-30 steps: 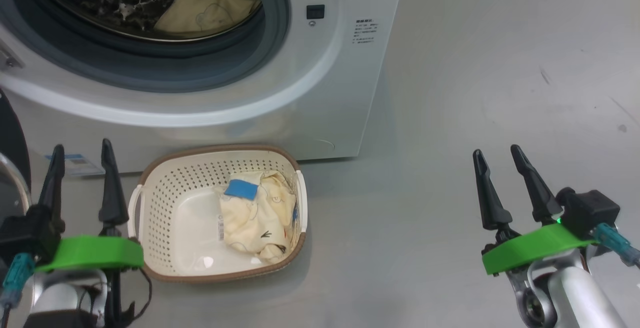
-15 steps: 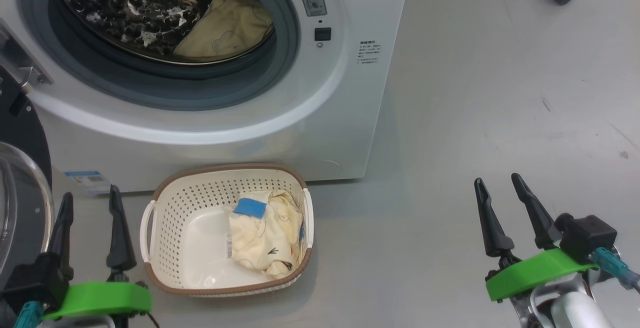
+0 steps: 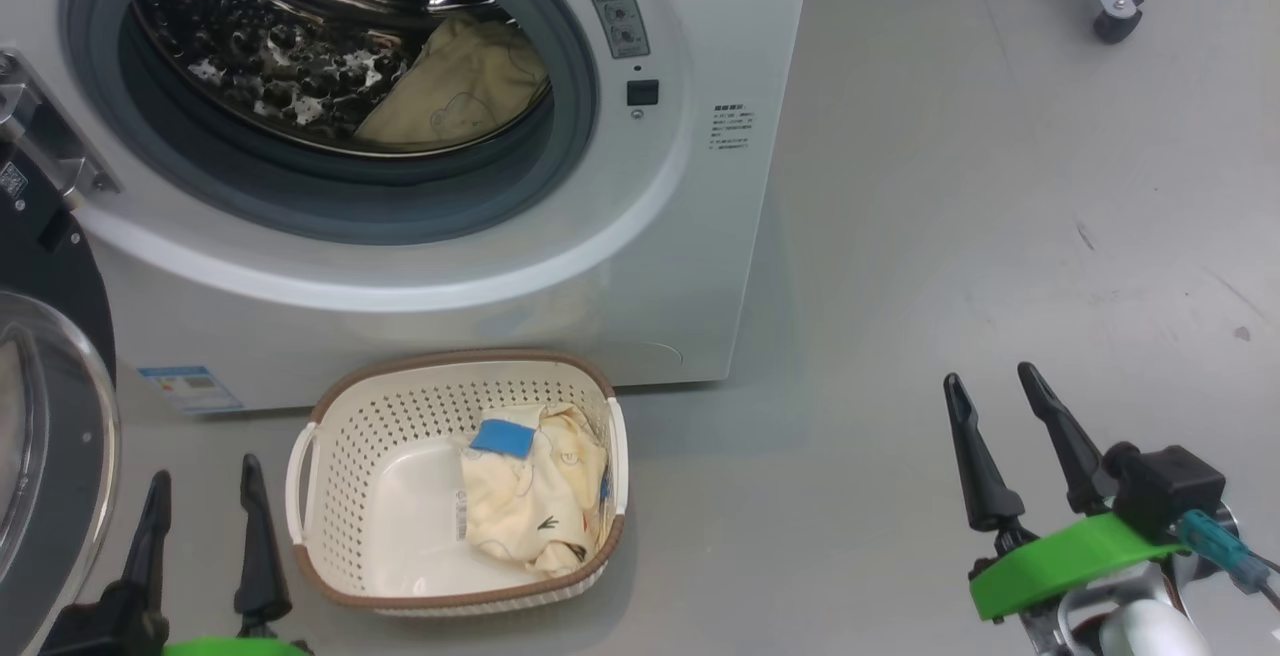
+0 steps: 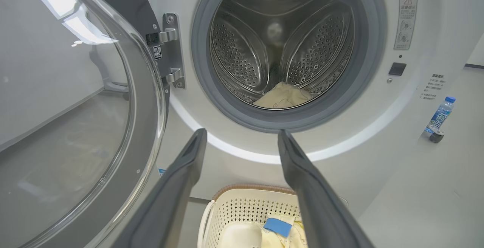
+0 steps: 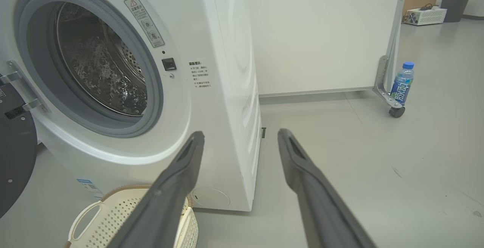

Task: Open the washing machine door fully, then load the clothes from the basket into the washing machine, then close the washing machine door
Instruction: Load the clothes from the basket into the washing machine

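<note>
A: Jaws?
B: Both empty: left jaws, right jaws spread wide.
A: Clothes?
B: Two pale cream-yellow garments (image 3: 525, 501): one in perforated cream basket (image 3: 375, 416), one inside white front-loading washing machine (image 3: 720, 236); black-ringed glass door (image 3: 50, 436) open.

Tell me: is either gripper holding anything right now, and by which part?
Nothing is held: the dark two-fingered left gripper and right gripper both stand open and empty.
</note>
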You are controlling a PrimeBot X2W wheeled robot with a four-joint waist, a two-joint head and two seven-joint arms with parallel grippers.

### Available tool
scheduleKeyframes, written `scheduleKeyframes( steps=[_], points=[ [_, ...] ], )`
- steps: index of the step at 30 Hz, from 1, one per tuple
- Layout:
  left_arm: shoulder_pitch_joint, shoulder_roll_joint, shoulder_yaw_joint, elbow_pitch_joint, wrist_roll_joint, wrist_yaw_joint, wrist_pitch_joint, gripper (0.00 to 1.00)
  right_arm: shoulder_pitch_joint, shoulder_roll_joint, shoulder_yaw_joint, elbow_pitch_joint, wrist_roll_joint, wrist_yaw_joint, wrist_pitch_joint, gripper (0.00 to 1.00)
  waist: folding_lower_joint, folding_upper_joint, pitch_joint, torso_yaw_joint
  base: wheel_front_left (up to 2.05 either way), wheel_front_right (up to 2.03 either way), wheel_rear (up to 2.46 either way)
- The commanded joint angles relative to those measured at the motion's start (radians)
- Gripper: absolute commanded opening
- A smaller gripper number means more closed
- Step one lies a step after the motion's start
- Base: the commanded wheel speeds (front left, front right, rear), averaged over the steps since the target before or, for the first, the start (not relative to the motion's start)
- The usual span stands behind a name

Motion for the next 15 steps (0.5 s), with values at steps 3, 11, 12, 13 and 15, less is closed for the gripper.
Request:
scheduleKeyframes(
  steps=[3, 11, 12, 13, 15],
  points=[
    [-0.006, 0.01, 0.032, -0.025, 0.011, 0.011, -0.015, 1.0, 0.0, -0.021, 0.021, -0.036, -0.011, -0.003, -0.007, 1.0, 0.0001, 0.0, -0.003, 0.001, 0.0, 0.0, 0.0],
    [0.01, -0.002, 0.026, 0.01, 0.013, 0.013, -0.019, 1.0, -0.002, -0.019, 0.024, -0.041, -0.015, -0.003, -0.007, 1.0, 0.0001, 0.0, 0.007, -0.004, 0.0, 0.0, 0.0],
    [0.01, -0.003, 0.026, 0.012, 0.014, 0.013, -0.019, 1.0, -0.003, -0.019, 0.024, -0.041, -0.015, -0.003, -0.007, 1.0, 0.0001, 0.0, 0.009, -0.004, 0.0, 0.0, 0.0],
    [0.011, -0.004, 0.025, 0.014, 0.014, 0.013, -0.019, 1.0, -0.003, -0.019, 0.024, -0.042, -0.015, -0.003, -0.007, 1.0, 0.0001, 0.0, 0.01, -0.004, 0.0, 0.0, 0.0],
    [0.01, -0.007, 0.026, 0.017, 0.013, 0.013, -0.02, 1.0, -0.003, -0.018, 0.022, -0.042, -0.015, -0.003, -0.007, 1.0, 0.0001, 0.0, 0.011, -0.004, 0.0, 0.0, 0.0]
  ],
)
